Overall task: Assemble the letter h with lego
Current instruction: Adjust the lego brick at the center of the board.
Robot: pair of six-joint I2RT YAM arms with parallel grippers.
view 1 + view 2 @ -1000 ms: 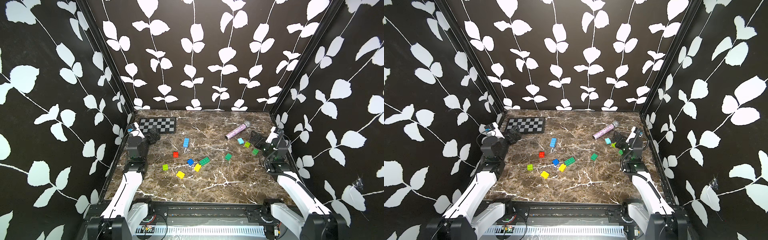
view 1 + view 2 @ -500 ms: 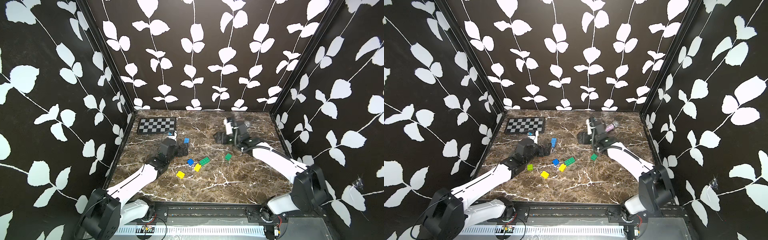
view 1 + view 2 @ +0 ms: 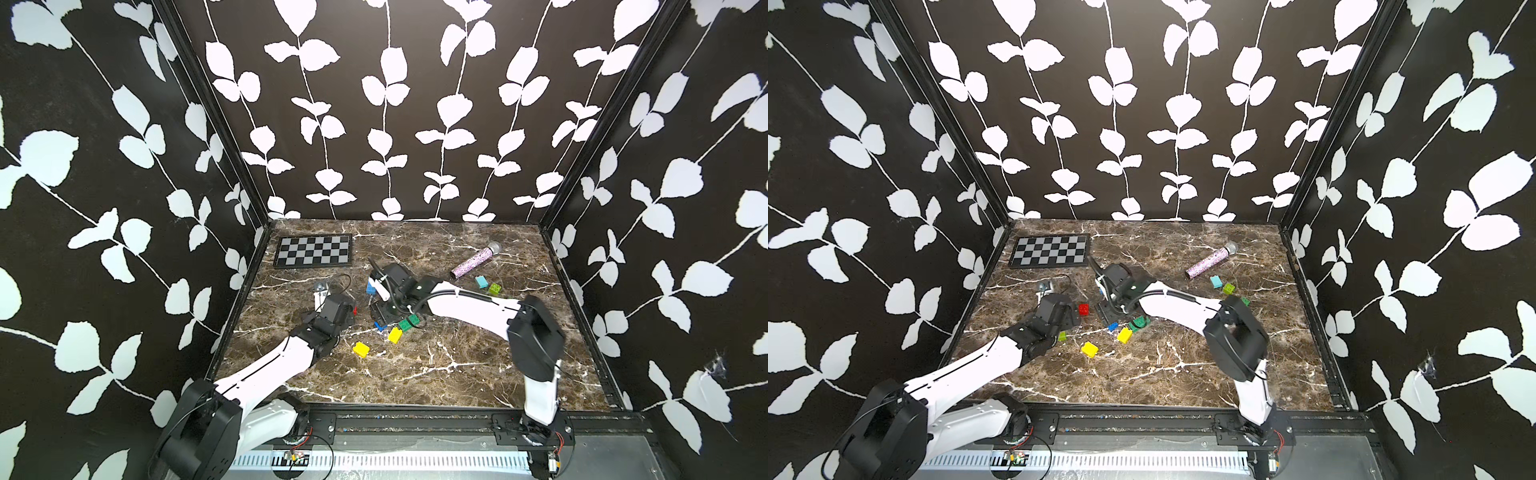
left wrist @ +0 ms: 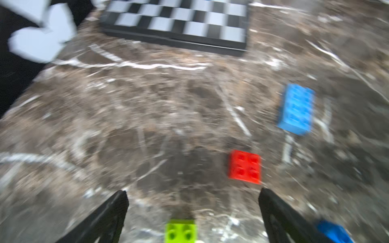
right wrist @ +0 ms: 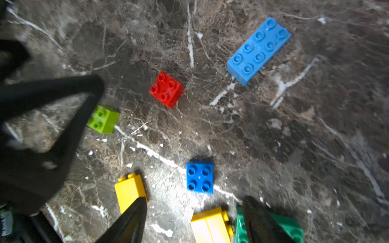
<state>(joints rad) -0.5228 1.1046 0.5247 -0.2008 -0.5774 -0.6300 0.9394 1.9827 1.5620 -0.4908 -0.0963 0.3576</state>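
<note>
Lego bricks lie scattered mid-table. In the left wrist view my left gripper (image 4: 193,194) is open, with a lime brick (image 4: 181,231) lying loose between its fingers. A red brick (image 4: 244,166) and a long blue brick (image 4: 295,109) lie ahead of it. My right gripper (image 5: 195,203) points down over the cluster, open. A yellow brick (image 5: 210,225) lies between its fingers, untouched, and a small blue brick (image 5: 199,176) lies just beyond the tips. A second yellow brick (image 5: 129,191) and a dark green brick (image 5: 290,229) flank the fingers. Both grippers, left (image 3: 334,309) and right (image 3: 384,313), hover close together.
A chequered board (image 3: 313,250) lies at the back left and a glittery purple microphone (image 3: 473,262) at the back right. Near the microphone sit a light blue brick (image 3: 481,281) and a lime brick (image 3: 494,288). Black leaf-patterned walls enclose the marble table (image 3: 457,374).
Both arms have swung from the table's sides to the middle, over the bricks. The right jaws have narrowed. The left jaws stay wide.
</note>
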